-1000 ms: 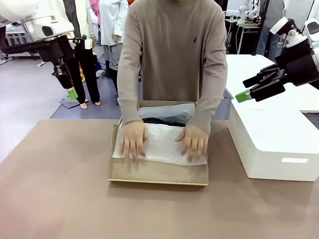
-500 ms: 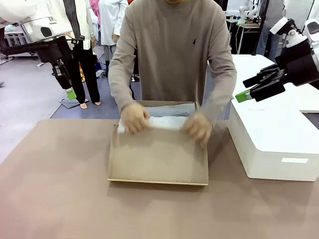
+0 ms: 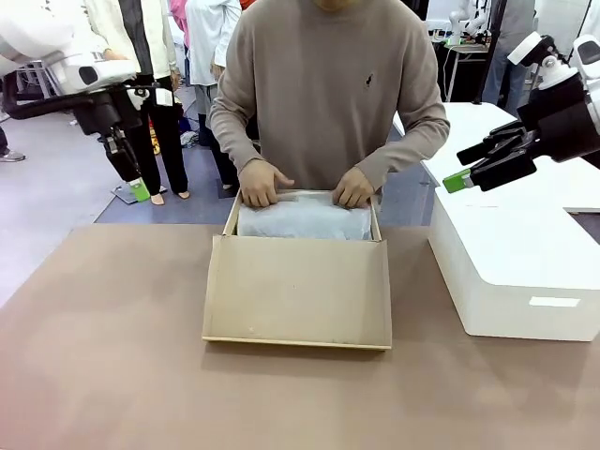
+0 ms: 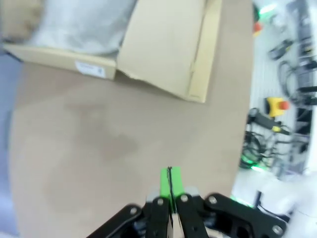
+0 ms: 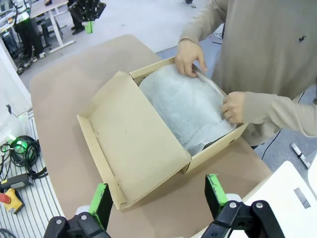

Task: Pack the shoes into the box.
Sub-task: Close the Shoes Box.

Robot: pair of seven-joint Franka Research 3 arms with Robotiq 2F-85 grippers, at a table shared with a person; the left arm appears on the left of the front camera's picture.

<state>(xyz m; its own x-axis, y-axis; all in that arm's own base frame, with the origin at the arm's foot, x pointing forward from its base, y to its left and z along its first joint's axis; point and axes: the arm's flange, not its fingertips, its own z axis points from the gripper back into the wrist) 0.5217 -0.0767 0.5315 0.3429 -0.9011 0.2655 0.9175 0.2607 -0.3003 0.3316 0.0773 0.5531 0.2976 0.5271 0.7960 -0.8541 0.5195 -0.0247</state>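
Left end effector (image 3: 140, 192) hangs above the left part of the desk, well apart from the work. In the left wrist view (image 4: 170, 173) its two green pads are pressed together with nothing between them. The right end effector (image 3: 457, 167) is raised over a white block (image 3: 516, 272) at the right. The right wrist view (image 5: 157, 194) shows its pads spread wide and empty. Both seem parked clear so the person has room to work.

At the middle of the desk sits the box (image 3: 295, 291), tan cardboard, with its hinged lid folded flat toward the near side so the inside is open to reach. White tissue paper (image 3: 305, 217) is mounded across the compartment. The person stands at the far side with both hands at the box's far rim, one hand (image 3: 262, 183) near the left corner and the other hand (image 3: 354, 187) near the right corner. They appear to be tucking the paper down to cover and cushion the contents. The shoes are hidden, most likely under that paper, so packing looks nearly finished, with the lid not yet closed.

Counted:
- two end effectors
- two hands
- one box with one lid
- one white block
- one covering of tissue, though its number of sheets cannot be told
- no shoe exposed enough to count
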